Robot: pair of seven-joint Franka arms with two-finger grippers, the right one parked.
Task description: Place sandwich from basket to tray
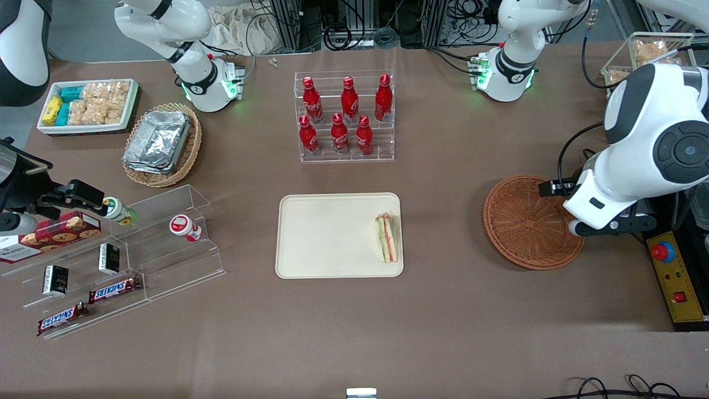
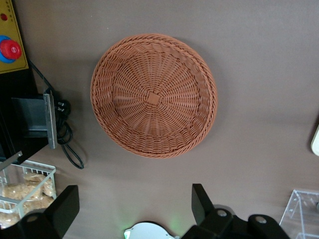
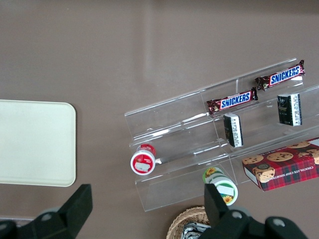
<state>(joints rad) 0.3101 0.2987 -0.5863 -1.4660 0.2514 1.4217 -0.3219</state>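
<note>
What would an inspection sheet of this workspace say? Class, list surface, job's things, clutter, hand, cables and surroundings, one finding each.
Surface: brown table, no spills seen.
Job's things: sandwich lies on the tray, at its edge toward the working arm; basket holds nothing.
Clutter: cola bottles in a clear rack; foil containers in a tan basket; snack bin; Snickers bars and cookie box on clear steps.
Hand: left hand open, holding nothing, above the basket.
Cables: black cable on the table beside the basket.
Surroundings: emergency-stop box at the working arm's end.
</note>
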